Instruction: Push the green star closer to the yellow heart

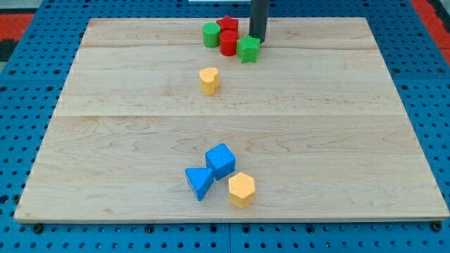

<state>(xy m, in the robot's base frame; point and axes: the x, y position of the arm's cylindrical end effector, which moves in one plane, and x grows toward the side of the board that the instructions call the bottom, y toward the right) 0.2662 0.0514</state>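
Observation:
The green star (247, 49) lies near the view's top, right of centre, touching the right side of a red cylinder (228, 43). The yellow heart (209, 79) sits below and to the left of the star, a short gap away. My tip (258, 39) is at the end of the dark rod, right at the star's upper right edge, touching or nearly touching it.
A green cylinder (211, 34) and a red star (227, 24) crowd the red cylinder at the top. A blue cube (221, 160), a blue triangle (200, 182) and a yellow hexagon (241, 189) cluster near the bottom. The wooden board (351, 140) lies on blue pegboard.

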